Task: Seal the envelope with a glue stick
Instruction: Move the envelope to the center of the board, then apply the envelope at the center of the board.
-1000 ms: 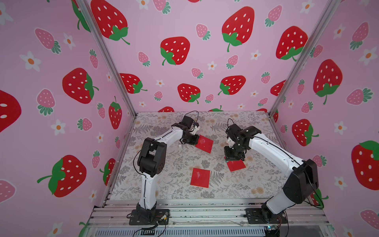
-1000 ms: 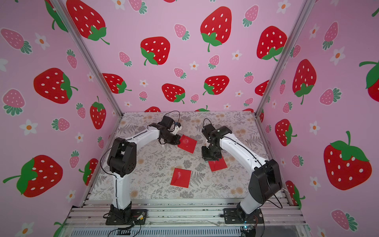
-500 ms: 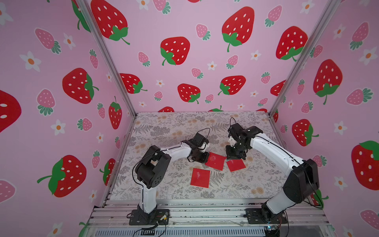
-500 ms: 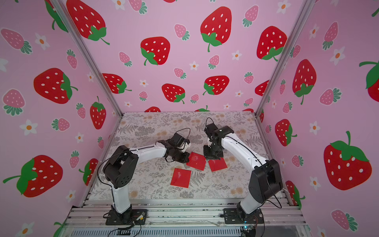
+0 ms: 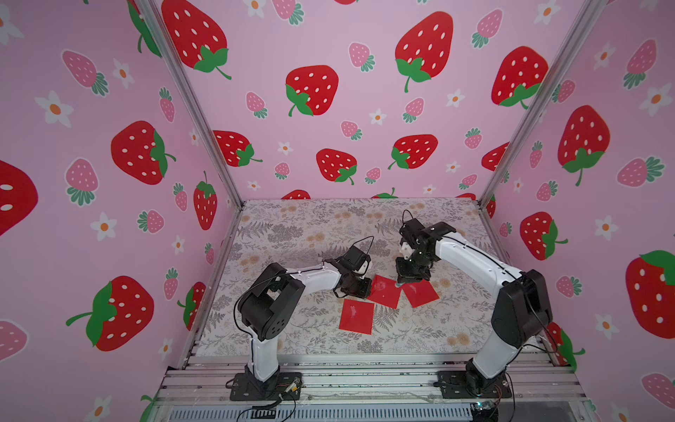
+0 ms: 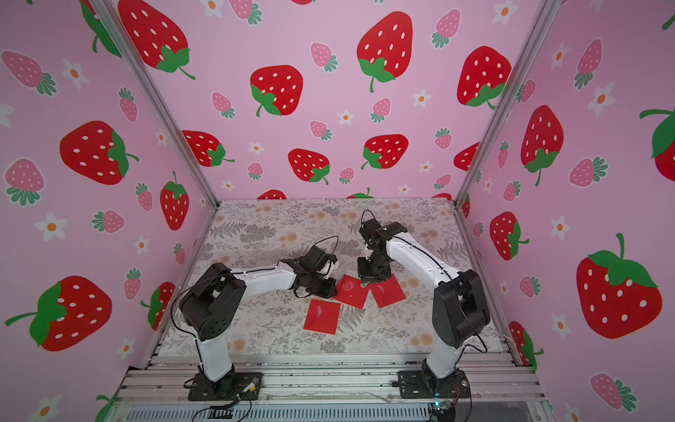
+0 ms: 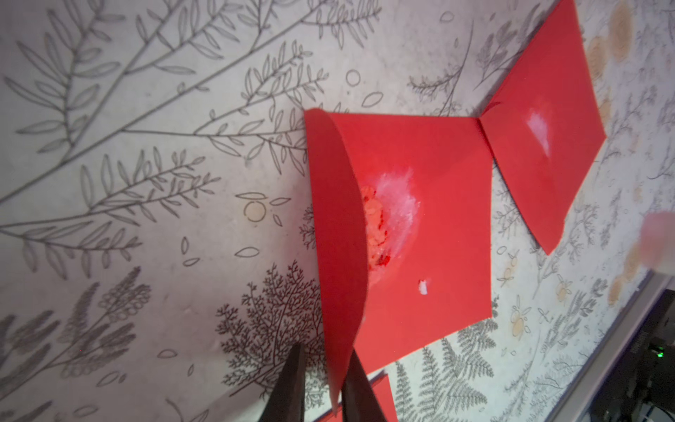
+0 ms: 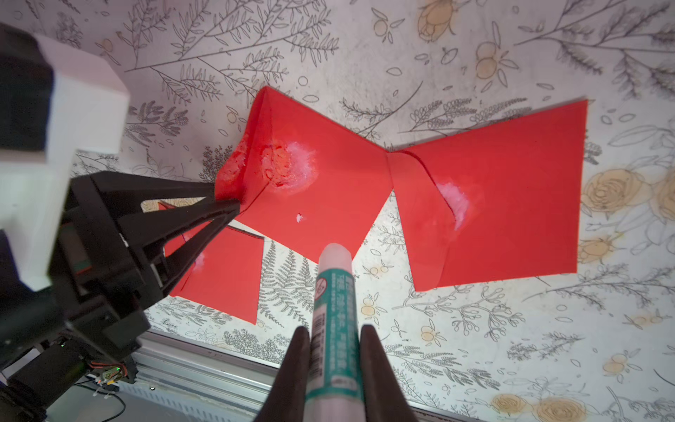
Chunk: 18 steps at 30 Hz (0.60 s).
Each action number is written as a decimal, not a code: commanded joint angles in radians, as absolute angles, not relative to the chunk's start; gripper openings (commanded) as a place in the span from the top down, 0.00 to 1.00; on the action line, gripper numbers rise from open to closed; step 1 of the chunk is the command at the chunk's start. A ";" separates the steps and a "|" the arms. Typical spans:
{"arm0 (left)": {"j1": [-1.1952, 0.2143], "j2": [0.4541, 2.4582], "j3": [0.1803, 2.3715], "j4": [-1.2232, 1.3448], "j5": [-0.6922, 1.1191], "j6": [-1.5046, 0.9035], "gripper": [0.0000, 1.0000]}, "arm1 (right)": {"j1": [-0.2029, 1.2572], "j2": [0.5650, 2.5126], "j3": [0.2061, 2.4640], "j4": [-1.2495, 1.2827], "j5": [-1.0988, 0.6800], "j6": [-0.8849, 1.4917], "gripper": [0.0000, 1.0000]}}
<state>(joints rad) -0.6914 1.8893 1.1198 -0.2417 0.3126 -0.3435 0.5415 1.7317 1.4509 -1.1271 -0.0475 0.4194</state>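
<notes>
Glue stick [image 8: 334, 310], a small white plastic tube with a teal-green label band, sits clamped between the closed jaws of the right gripper [image 8: 334, 329]. Its long axis runs straight out along the fingers and down toward the floral grey tablecloth [image 5: 292, 234], rounded pale end leading. In a top view that end hangs by the 2 o'clock corner of the middle envelope [image 5: 385, 294], a flat red paper square, so the whitish glue smear [image 7: 400, 204] near its centre lies close by, toward 8 o'clock from the tip. At the envelope's 9 o'clock edge its curved red flap [image 7: 336, 219] stands up between the fingers of the left gripper [image 7: 326, 348]. Those jaws are narrowly parted, with cloth showing between one finger and the paper, so I read them as slightly open, not clamped. The right arm is nearer the smear and the left is nearer the flap, which I judge must fold toward 3 o'clock onto the glue. Counted: one glue stick, two grippers and three red paper envelopes. These are the middle one, a right-hand envelope [image 5: 420, 292] meeting it at 3 o'clock, and a near envelope [image 5: 356, 316] just beside it at 7 o'clock, each with a whitish smear.
</notes>
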 commanded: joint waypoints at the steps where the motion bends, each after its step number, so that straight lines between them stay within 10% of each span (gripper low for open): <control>1: -0.702 1.884 1.089 -0.220 0.284 -0.350 0.81 | 0.556 1.766 1.504 -1.144 -0.078 0.416 1.00; 18: -0.731 1.847 1.000 -0.189 0.254 -0.367 0.82 | 0.598 1.925 1.634 -1.179 -0.061 0.426 1.00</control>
